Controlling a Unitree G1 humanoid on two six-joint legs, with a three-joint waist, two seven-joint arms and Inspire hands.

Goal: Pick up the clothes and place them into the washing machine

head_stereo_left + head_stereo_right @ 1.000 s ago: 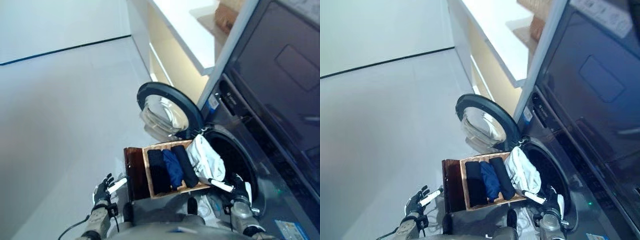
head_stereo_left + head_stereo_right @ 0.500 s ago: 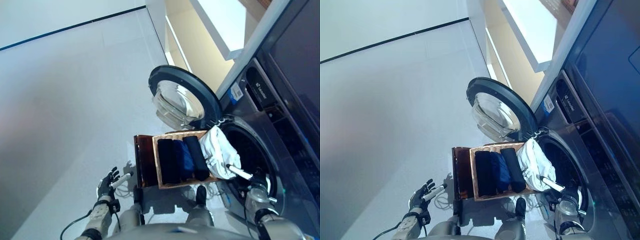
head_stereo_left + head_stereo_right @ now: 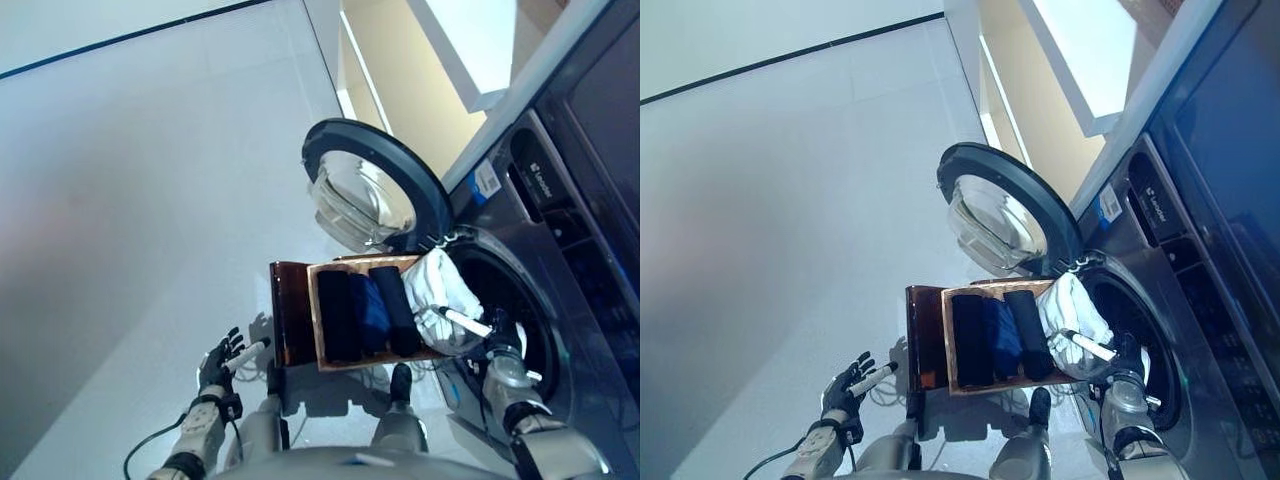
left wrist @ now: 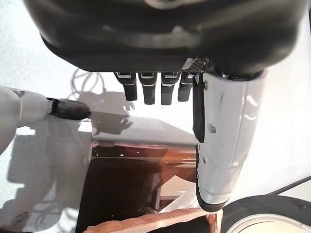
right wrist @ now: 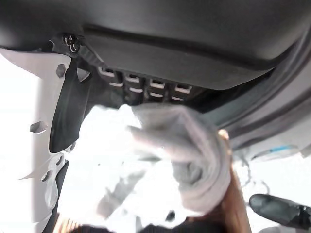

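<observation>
A white garment (image 3: 438, 290) is being touched by the right robot hand (image 3: 497, 342) at the washing machine's (image 3: 520, 300) open drum.
Dark folded clothes (image 3: 365, 312) are lying in the wooden basket (image 3: 318, 330) beside it; the left robot hand (image 3: 218, 362) is being held open, empty, above the floor (image 3: 130, 230).

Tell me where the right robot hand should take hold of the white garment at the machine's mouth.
Grip the bunched top fold of the white garment, coming from the drum side. It is heaped at the basket end nearest the opening, so that side looks clear of the dark rolls. The right robot hand is already against it, thumb over the cloth; the left robot hand hangs open, idle.
</observation>
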